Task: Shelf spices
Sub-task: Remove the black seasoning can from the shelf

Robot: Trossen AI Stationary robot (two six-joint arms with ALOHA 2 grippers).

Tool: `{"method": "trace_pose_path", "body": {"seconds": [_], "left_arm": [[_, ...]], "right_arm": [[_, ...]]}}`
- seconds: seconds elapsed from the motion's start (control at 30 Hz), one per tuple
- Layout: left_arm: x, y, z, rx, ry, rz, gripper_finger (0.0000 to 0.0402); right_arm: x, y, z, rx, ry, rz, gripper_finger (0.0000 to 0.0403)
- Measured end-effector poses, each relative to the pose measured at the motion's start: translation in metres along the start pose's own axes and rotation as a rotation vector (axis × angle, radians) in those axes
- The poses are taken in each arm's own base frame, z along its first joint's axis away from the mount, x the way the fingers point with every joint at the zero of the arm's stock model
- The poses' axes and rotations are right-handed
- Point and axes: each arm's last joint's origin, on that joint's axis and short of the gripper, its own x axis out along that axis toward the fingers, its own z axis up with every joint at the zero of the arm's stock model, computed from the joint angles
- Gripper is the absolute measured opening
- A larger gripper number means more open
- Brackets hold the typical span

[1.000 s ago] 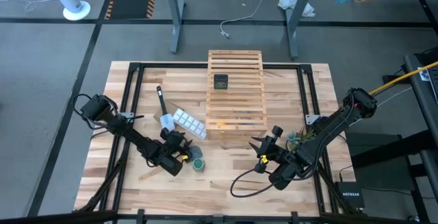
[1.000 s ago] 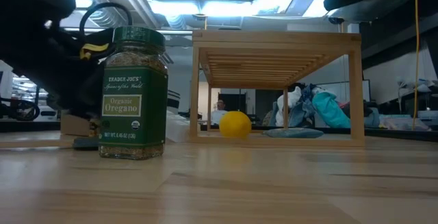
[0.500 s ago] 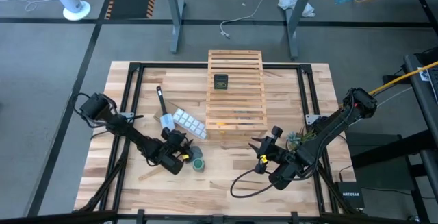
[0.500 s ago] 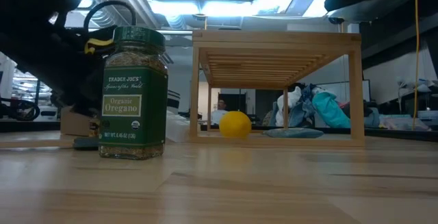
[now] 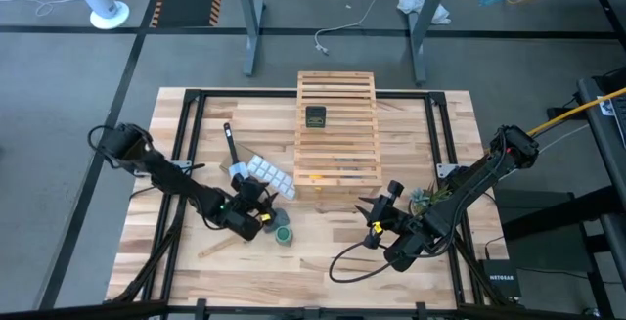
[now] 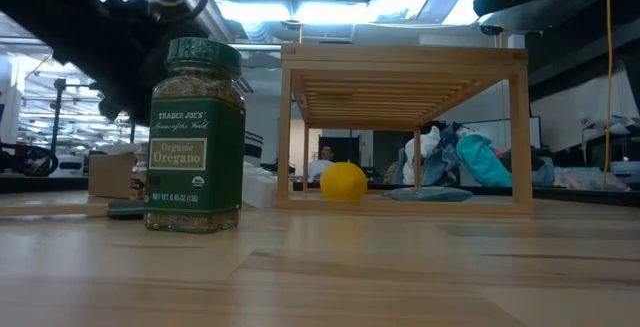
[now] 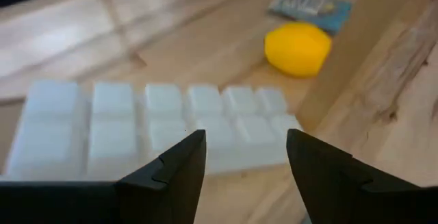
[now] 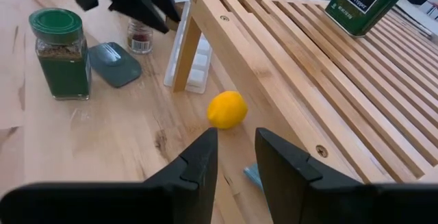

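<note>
The left pincer (image 5: 256,209) is seen spread and empty, lifted off the worktop (image 5: 323,242) just beside the green jar (image 5: 283,233). In its wrist view the two fingers frame the ice-cube tray (image 7: 150,125), with a lemon (image 7: 298,48) beyond. From that pose it is judged that the next grasp has not been made — the jar stands free and upright on the wood, its label plain in the low view.

The small clear jar (image 8: 140,37) is placed near a flat grey pad (image 8: 114,63), close to the tray and the rack's near corner; both spices are therefore within easy reach of the left arm.

The dark tin (image 5: 315,116) is already set upright on the slats of the rack (image 5: 337,132), toward its far end, so one of three spices is judged shelved and two are left.

The right pincer (image 5: 375,216) is held high at the rack's near right corner, fingers only narrowly parted and nothing between them. It appears to be kept aside — clear of the left arm's path from jars to rack.
</note>
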Motion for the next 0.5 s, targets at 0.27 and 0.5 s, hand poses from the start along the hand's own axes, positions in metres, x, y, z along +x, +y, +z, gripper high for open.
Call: {"method": "trace_pose_path", "body": {"seconds": [0.27, 0.5], "left_arm": [[0.002, -0.002, 0.038, 0.056, -0.110, -0.058, 0.0196], [-0.011, -0.001, 0.079, 0.160, -0.273, -0.114, 0.0196]], "right_arm": [[0.001, -0.003, 0.002, -0.074, -0.050, -0.064, 0.0104], [0.004, -0.004, 0.003, -0.077, -0.045, -0.070, 0.0104]]}}
